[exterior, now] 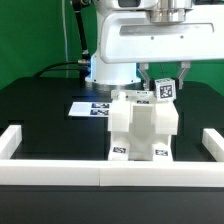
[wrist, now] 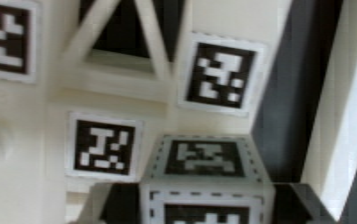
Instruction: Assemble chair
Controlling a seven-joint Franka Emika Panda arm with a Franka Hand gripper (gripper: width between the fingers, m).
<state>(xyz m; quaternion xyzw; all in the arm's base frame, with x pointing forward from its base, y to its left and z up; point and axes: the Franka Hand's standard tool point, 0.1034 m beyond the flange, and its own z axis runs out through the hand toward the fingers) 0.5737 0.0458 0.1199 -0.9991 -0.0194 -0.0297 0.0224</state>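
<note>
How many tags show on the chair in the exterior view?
5. One tag low on the chair toward the exterior view's left, one tag low toward its right, two tags on top, one tag beside the end effector. Others may be hidden.

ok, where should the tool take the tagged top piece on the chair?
Grip the tagged top piece across its two flat side faces, coming straight down from above. It stands upright on the chair with both sides free, and the tool straddles it that way now.

Green backdrop (exterior: 30, 40) behind a black tabletop (exterior: 40, 112) edged by long white border rails (exterior: 50, 172).
</note>
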